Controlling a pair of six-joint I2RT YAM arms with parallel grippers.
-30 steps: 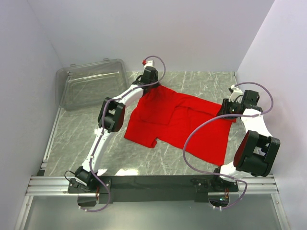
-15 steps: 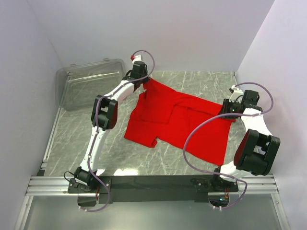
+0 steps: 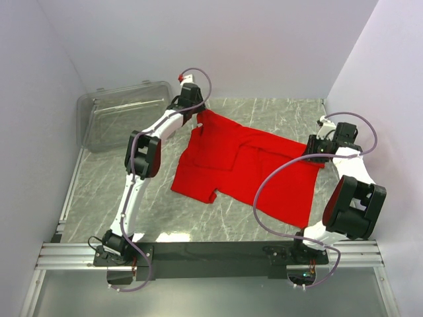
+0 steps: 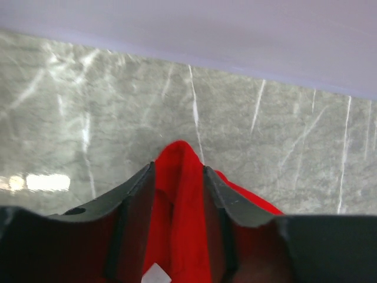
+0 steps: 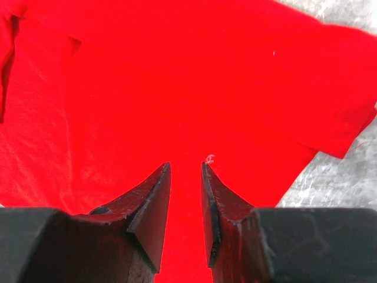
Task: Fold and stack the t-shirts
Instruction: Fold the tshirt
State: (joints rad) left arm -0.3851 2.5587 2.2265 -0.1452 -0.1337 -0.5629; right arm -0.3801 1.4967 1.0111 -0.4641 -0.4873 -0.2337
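Grey veined table (image 3: pixel 99 191) bore the red t-shirt (image 3: pixel 244 165), spread mid-table between the arms, wrinkled and not yet folded. At its far-left corner the left gripper (image 4: pixel 178 170) had its fingers apart with a ridge of cloth between them. At the right edge the right gripper (image 5: pixel 185 168) had fingers slightly apart over cloth; whether it gripped could not be told. Judgement: flattening step; the left should lift straight off so the corner stays put. Versus a second earlier, the left arm had drawn that corner leftward; the right was unchanged.
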